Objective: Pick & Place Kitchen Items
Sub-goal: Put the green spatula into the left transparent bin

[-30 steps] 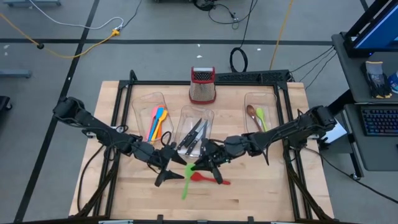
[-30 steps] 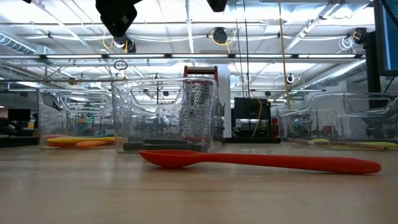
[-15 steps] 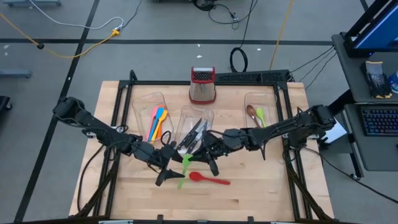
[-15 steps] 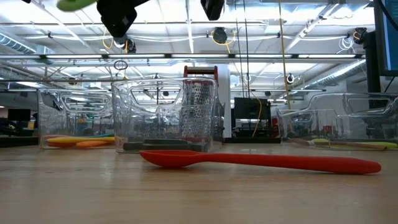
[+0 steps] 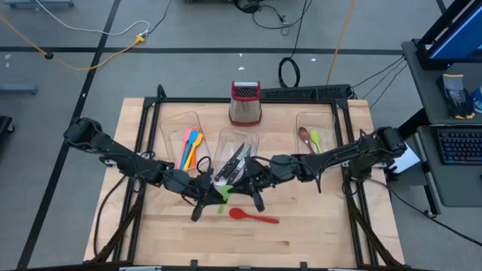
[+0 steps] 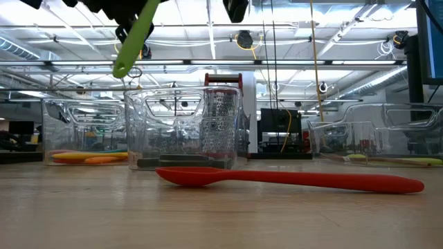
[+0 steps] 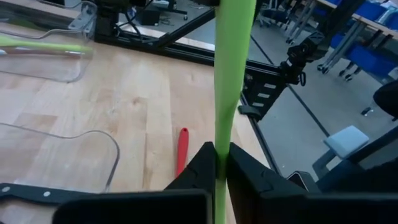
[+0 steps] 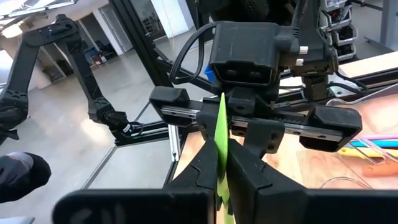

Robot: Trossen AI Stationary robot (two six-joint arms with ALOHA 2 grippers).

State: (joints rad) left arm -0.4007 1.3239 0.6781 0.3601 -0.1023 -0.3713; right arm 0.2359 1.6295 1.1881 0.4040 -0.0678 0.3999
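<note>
While both arms meet above the bench in front of the middle bin, the left tool and the right tool are each clamped on the green spatula, held in the air between them; the red spoon lies on the wood just beside.
</note>
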